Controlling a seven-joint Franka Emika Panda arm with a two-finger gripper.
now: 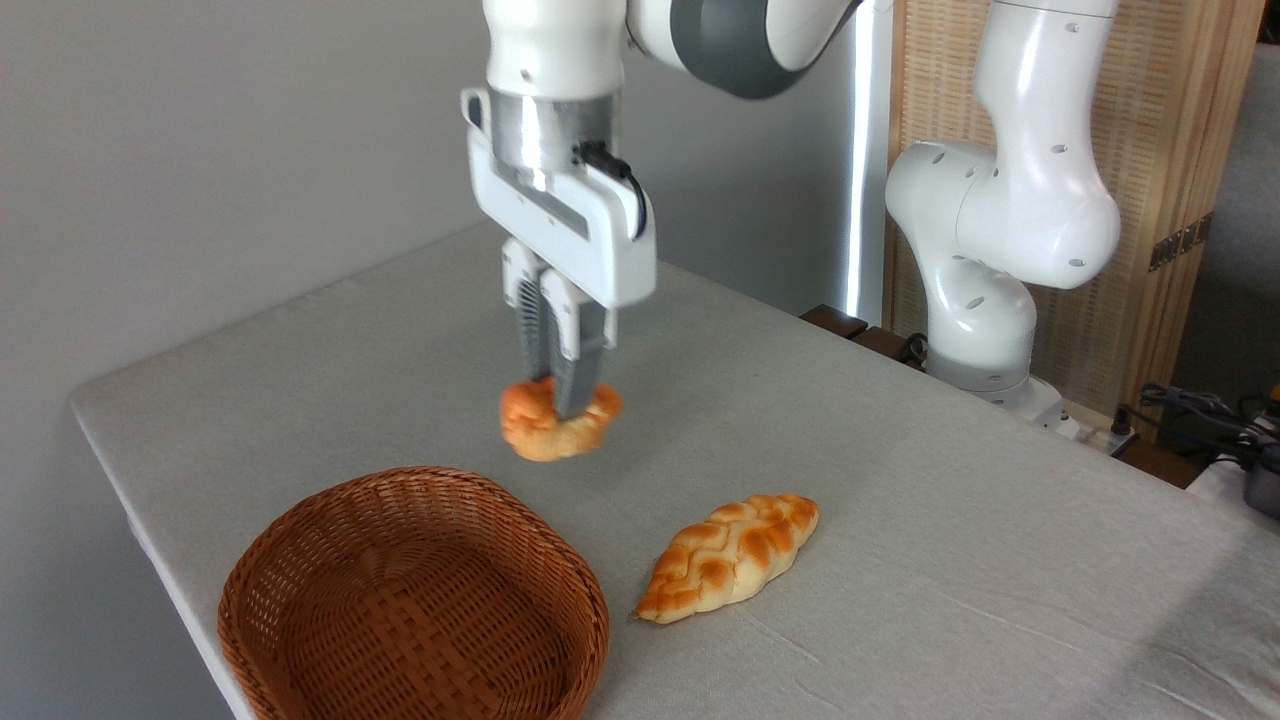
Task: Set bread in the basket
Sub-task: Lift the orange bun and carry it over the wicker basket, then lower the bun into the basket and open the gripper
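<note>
Two fingers [578,385] are clamped on the bread [557,422], pinching the small orange bun through its knotted top at the centre of the frame. The bun hangs clear of the table [900,480], slightly blurred, and sits above and just beyond the far rim of the basket [415,600], which lies empty in the lower left. Above the fingers the white hand and wrist rise straight up to the top of the frame, so the grasp looks near vertical.

Judging from this, the carry is under way and the drop is not yet made. To do it well, the bun should travel toward the lower left until it is over the middle of the woven floor, keeping enough height to clear the rim, then come down low before the fingers part, so it does not bounce out. The grip looks narrow on a lumpy thing; a slow, level move would lessen the chance of it twisting loose.

The braided loaf [732,555] lies on the table just right of the basket and should stay untouched
</note>
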